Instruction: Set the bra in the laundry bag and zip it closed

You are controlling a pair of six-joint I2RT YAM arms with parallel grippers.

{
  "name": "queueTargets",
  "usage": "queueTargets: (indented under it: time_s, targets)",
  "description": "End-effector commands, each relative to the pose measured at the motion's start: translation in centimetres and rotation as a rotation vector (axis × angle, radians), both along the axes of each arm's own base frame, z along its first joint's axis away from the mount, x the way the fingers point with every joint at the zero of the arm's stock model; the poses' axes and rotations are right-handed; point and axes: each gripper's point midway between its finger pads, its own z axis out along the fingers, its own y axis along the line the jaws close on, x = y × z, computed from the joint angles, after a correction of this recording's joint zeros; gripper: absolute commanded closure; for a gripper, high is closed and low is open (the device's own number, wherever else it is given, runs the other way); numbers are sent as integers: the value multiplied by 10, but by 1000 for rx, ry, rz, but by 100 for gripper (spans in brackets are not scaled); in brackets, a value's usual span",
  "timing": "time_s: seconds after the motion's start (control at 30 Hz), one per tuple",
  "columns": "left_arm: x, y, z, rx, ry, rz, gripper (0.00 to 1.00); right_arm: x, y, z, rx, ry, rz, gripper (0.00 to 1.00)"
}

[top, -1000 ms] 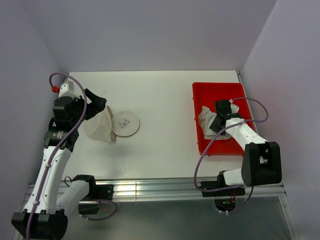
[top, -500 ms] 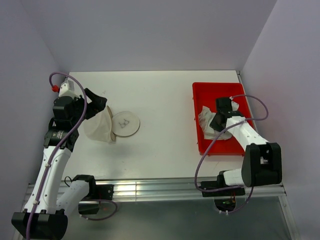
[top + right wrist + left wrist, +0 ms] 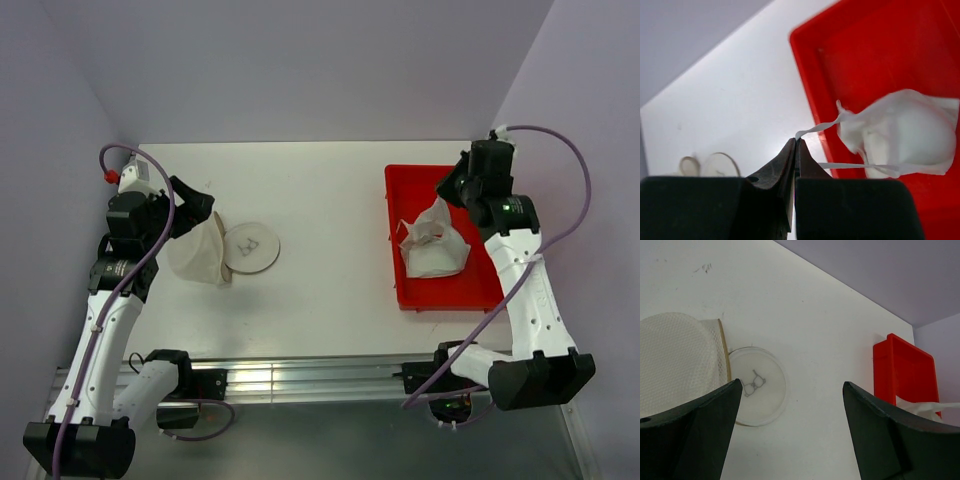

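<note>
The right gripper [image 3: 796, 142] is closed tight on only a thin strap [image 3: 820, 129] of the bra [image 3: 905, 130], whose cups hang low over the red tray [image 3: 865, 50]. The strap could slip out, or the cups could be caught on the tray wall when carried sideways. The left gripper [image 3: 792, 387] is spread wide with nothing in it, high above the laundry bag's side of the table. Only white table [image 3: 330, 190] lies between tray and bag. How wide the bag is opened cannot be told.
</note>
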Motion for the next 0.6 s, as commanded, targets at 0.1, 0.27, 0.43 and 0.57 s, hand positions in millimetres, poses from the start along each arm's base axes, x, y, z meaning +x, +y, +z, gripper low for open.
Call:
queueTargets:
  time_s: [0.1, 0.27, 0.43, 0.57]
  targets:
    - [1, -2, 14, -9, -53, -4, 11, -1, 5, 94, 28, -149, 32, 100]
    - [0, 0, 17, -4, -63, 4, 11, 1, 16, 151, 41, -241, 67, 100]
    - [-1, 0, 17, -4, -66, 4, 11, 3, 25, 210, 45, -341, 98, 100]
    - [-2, 2, 18, -2, -70, 8, 11, 7, 42, 236, 76, -406, 142, 100]
